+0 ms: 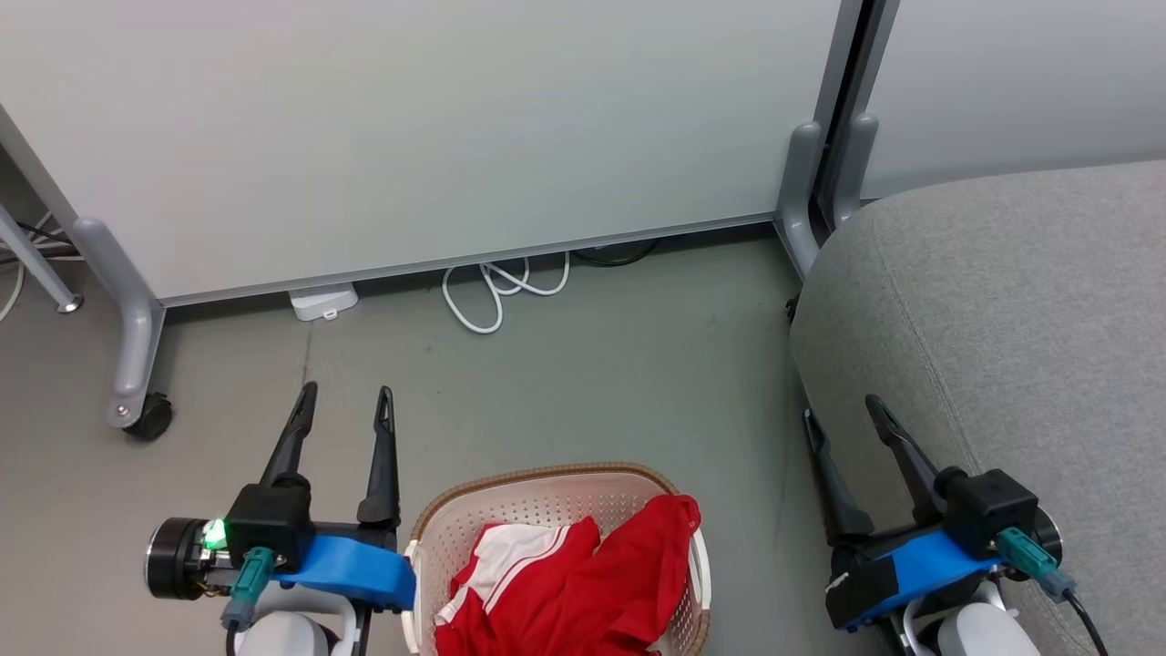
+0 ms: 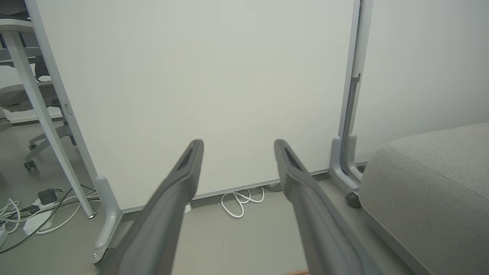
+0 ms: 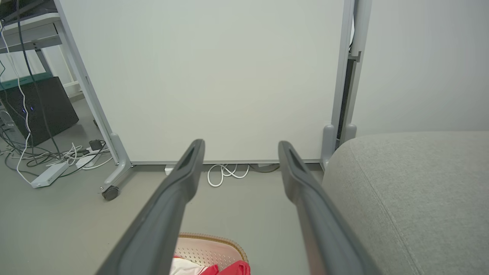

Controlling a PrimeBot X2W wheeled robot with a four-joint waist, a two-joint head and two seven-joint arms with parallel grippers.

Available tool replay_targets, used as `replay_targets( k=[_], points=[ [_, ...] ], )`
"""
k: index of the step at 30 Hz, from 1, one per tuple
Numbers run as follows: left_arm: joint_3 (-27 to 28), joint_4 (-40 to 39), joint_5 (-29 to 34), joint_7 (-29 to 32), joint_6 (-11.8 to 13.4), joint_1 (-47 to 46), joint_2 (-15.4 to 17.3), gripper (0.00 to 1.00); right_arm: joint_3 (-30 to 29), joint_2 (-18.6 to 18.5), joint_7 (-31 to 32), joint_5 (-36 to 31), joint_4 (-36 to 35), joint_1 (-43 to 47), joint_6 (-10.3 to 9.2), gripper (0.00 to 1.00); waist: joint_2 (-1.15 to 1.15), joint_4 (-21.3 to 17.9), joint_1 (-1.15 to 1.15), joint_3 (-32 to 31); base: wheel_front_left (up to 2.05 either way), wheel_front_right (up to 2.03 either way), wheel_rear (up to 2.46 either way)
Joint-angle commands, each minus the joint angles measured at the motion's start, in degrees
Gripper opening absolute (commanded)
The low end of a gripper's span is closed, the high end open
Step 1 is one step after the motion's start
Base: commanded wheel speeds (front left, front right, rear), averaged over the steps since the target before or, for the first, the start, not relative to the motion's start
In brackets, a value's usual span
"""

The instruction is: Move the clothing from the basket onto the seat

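The basket (image 1: 537, 476) stood on the grey floor (image 1: 638, 383) directly before me, and the clothing (image 1: 583, 583) lay heaped inside it. It was bright red fabric with a white striped part toward the basket's left side, and one red fold rose over the basket's right rim.

My left claw (image 1: 347, 392) hung just left of the basket, its blue mount close against the basket's left wall; whether it touched, I could not tell. Its two dark fingers were spread wide with nothing between them, pointing past the basket toward the pale partition panel (image 1: 410, 137).

My right claw (image 1: 841, 408) hung to the right of the basket, well apart from it, fingers likewise spread and empty. The seat (image 1: 1020, 319) — a light grey cushion with a seam line — lay right of the basket and beyond it, and my right claw's outer finger showed against its near edge.

Beyond the basket, at the foot of the panel, a looped white cable (image 1: 496, 292) and a small white box (image 1: 322, 301) lay on the floor. A black caster (image 1: 150, 417) sat far off to the basket's left.

In my right wrist view, the basket's brown rim and a scrap of red and white cloth showed low between my fingers.
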Motion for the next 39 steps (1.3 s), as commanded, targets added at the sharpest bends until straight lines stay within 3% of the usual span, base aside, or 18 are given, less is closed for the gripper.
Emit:
replay_targets(
  k=[1,8,18,29,39],
  points=[
    [-0.7,0.7,0.8,-0.3,-0.5,-1.3,-0.1,1.00,-0.4,-0.3,-0.2,0.0,-0.1,-0.7,0.00,1.00,0.00,-0.3,0.00,0.4,0.00,0.00,0.00],
    [-2.7,3.3,1.8,-0.3,-1.6,-6.0,1.1,1.00,-1.0,-0.3,-0.2,-0.7,-1.3,-3.0,0.00,1.00,0.00,-2.6,0.00,4.1,0.00,0.00,0.00],
    [-9.5,13.3,1.8,-0.2,-2.5,-18.1,4.0,1.00,-0.2,-0.3,-0.2,-0.3,-4.5,-9.4,0.00,1.00,0.00,-8.1,0.00,15.9,0.00,0.00,0.00],
    [-25.6,30.7,-3.2,-0.2,-2.4,-31.3,8.5,1.00,1.3,-0.2,-0.2,0.9,-7.7,-16.0,0.00,1.00,0.00,-12.4,0.00,28.1,0.00,0.00,0.00],
    [-42.8,46.0,-8.5,0.9,-2.4,-41.8,9.0,1.00,1.8,-0.2,-0.2,1.5,-11.2,-20.5,0.00,1.00,0.00,-14.0,0.00,37.4,0.00,0.00,0.00]
  ],
)
